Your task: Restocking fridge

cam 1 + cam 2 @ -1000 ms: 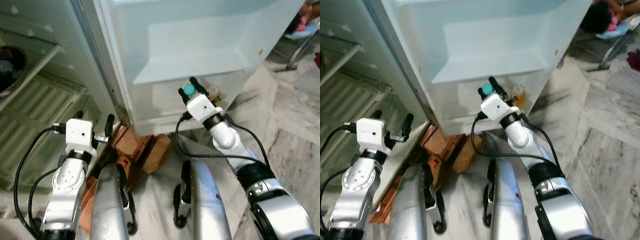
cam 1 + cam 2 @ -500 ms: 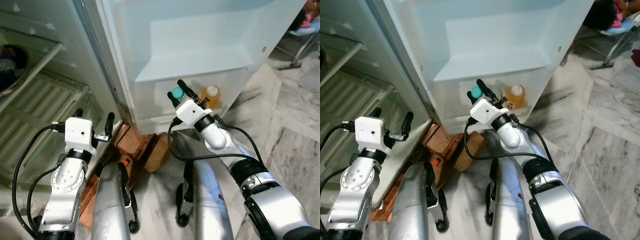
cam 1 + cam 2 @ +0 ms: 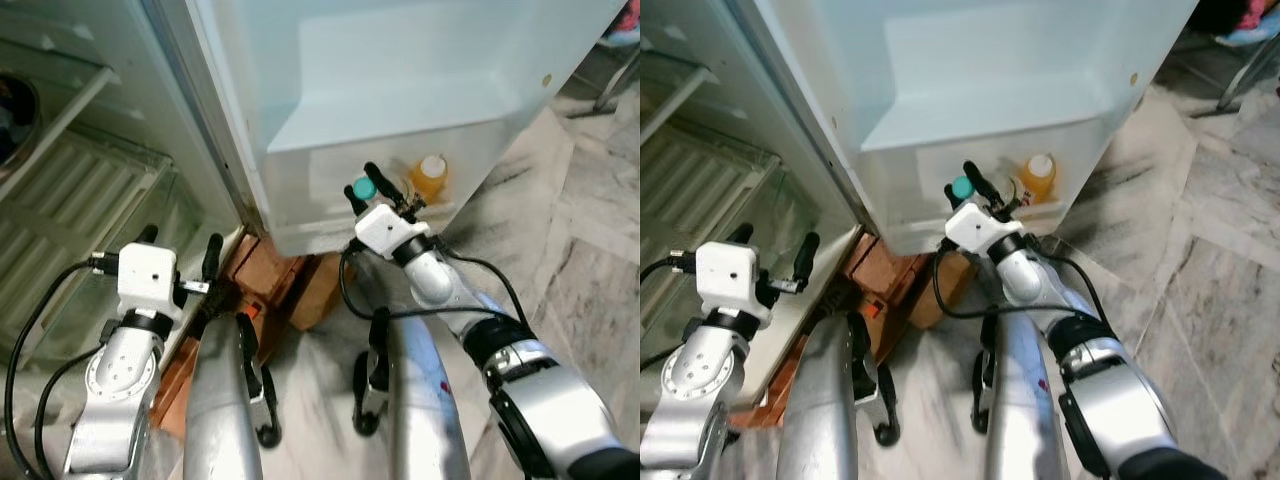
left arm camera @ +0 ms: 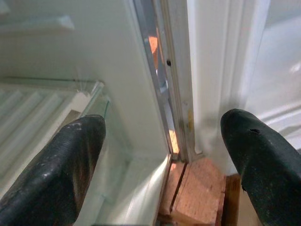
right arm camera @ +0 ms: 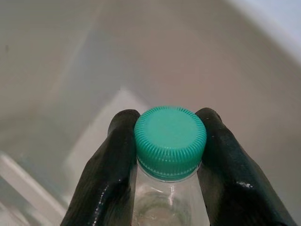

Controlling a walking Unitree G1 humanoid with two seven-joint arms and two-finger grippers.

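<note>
A clear bottle with a teal cap (image 5: 170, 142) was held in the right gripper (image 3: 372, 186), the two black fingers (image 5: 111, 174) pinched tight on its neck just under the cap. The bottle was kept right up at the front of the lowest shelf of the open fridge door (image 3: 400, 80), just beside the translucent bin wall. Inside that same door bin, an orange bottle with a pale cap (image 3: 431, 176) was seen standing upright, a little to the right of the gripper. The left gripper (image 3: 180, 260) was held low by the fridge's bottom edge with its fingers (image 4: 70, 174) spread wide and nothing between them, pointed toward the hinge gap and a glass shelf (image 4: 51, 101). Reddish bricks (image 3: 262, 282) were seen under the fridge, sitting on the marble floor (image 3: 590, 260).
</note>
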